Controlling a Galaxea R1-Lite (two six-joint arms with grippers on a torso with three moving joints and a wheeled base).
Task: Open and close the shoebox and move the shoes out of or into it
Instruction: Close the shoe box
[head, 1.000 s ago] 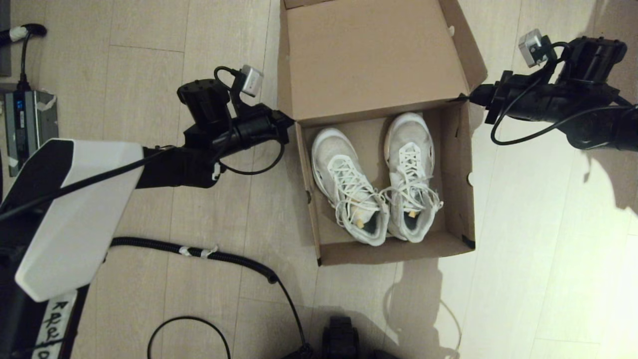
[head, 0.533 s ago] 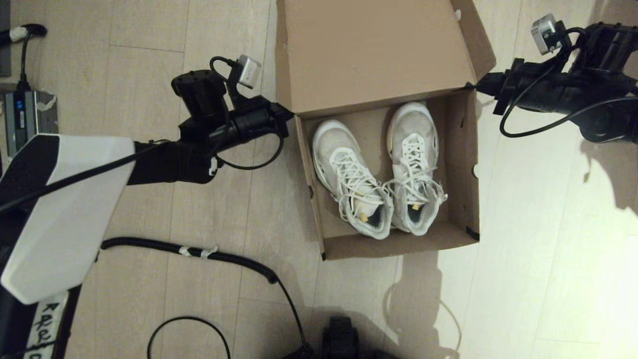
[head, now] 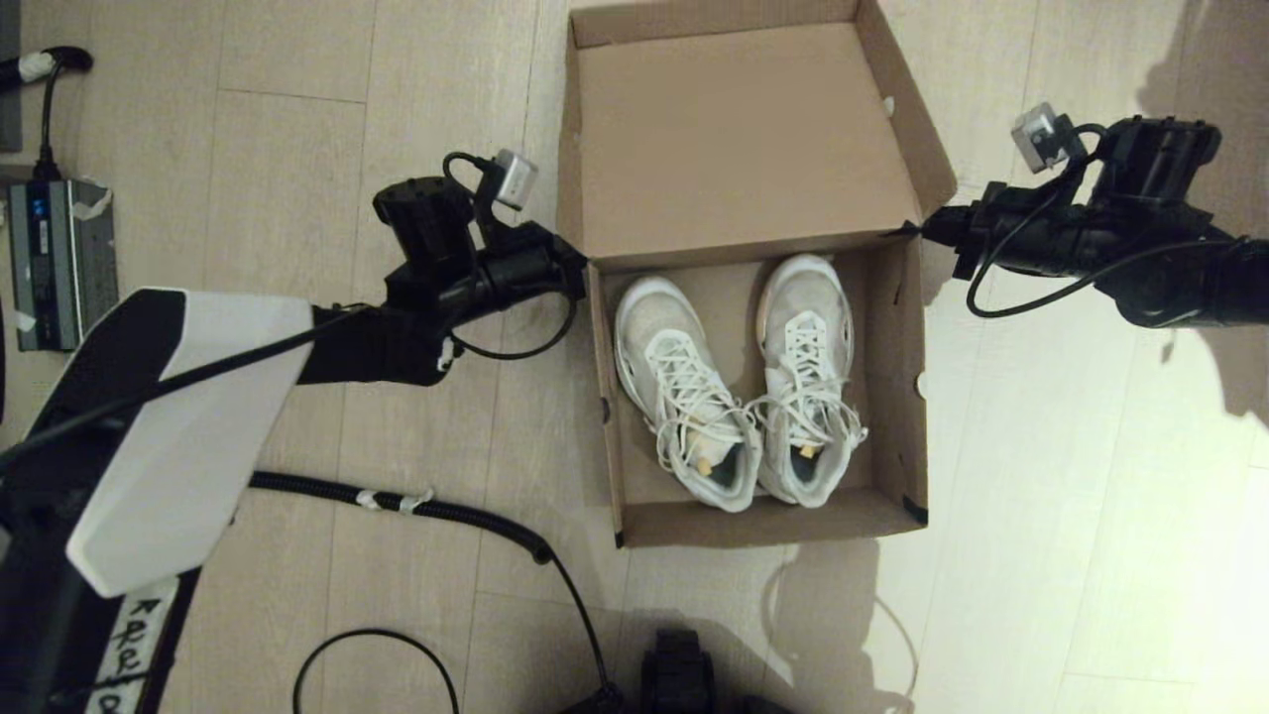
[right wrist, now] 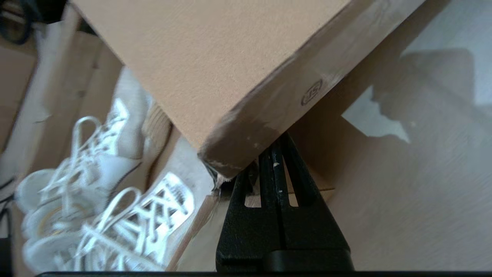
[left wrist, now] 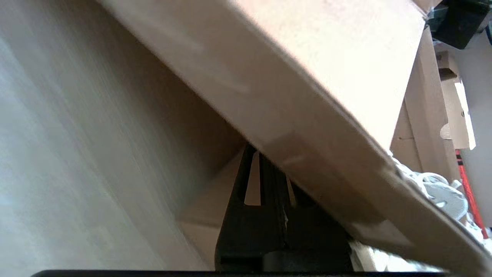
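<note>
The brown shoebox [head: 763,521] stands open on the floor, its hinged lid [head: 734,139] leaning back. Both white sneakers [head: 684,397] [head: 808,382] lie side by side inside, toes toward the lid. My left gripper [head: 577,270] is shut at the lid's left hinge corner, its tips under the lid's side flap [left wrist: 307,161]. My right gripper [head: 930,230] is shut at the right hinge corner, tips tucked under the lid's edge [right wrist: 269,111]. In the wrist views, the left gripper [left wrist: 265,154] and right gripper [right wrist: 275,148] each hold nothing, and the sneakers [right wrist: 115,200] show beside the right one.
A grey device [head: 59,258] sits on the wooden floor at far left. A black corrugated cable [head: 416,511] runs across the floor in front of the box. Part of my base [head: 679,674] shows at the bottom edge.
The lid leans about as before, but its far edge now shows. The box and both gripper tips have shifted slightly nearer to me.
</note>
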